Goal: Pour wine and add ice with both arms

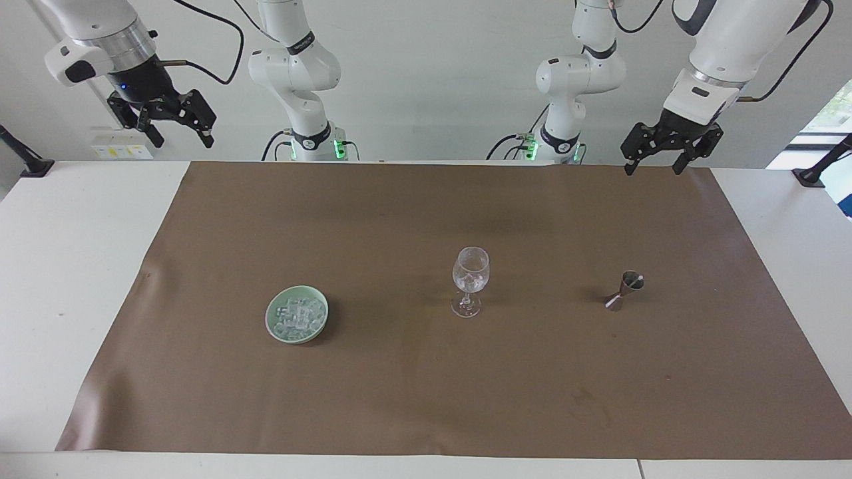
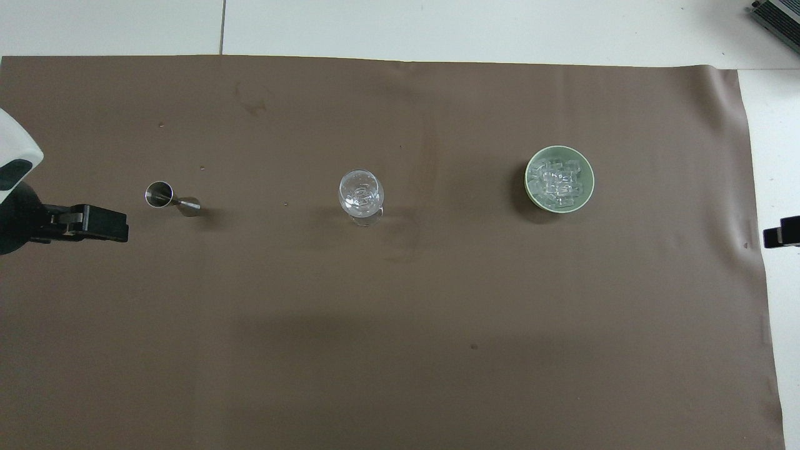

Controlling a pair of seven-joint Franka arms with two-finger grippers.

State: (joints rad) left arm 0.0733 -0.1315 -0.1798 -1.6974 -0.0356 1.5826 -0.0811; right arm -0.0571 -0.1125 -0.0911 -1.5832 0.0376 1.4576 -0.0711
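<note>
Up in the facing view, the left gripper (image 1: 653,166) hangs in the air above the robots' edge of the brown mat (image 1: 426,386), toward the left arm's end of the counter (image 1: 60,279), its jaws spread wide and holding nothing. So too the right gripper (image 1: 181,141), raised over the counter's bare white part just off the mat's corner at the right arm's end, jaws wide apart and empty. On the mat the wine glass (image 1: 470,280) stands upright, and it serves as the landmark: the steel jigger (image 1: 625,289) stands beside it toward the left arm's end, well apart from it, and the green bowl (image 1: 296,314) with the heap of ice (image 1: 298,317) sits beside it toward the right arm's end, a little farther from the robots than the glass

From the overhead view, the wine glass (image 2: 360,195) stands mid-mat with something clear and glinting in its bowl. The jigger (image 2: 170,198) and the green bowl (image 2: 559,179) of ice (image 2: 558,181) flank it, each well apart from it. The left gripper (image 2: 94,223) shows at the picture's edge near the jigger, not touching it; only a tip of the right gripper (image 2: 782,232) shows, off the mat past the bowl
</note>
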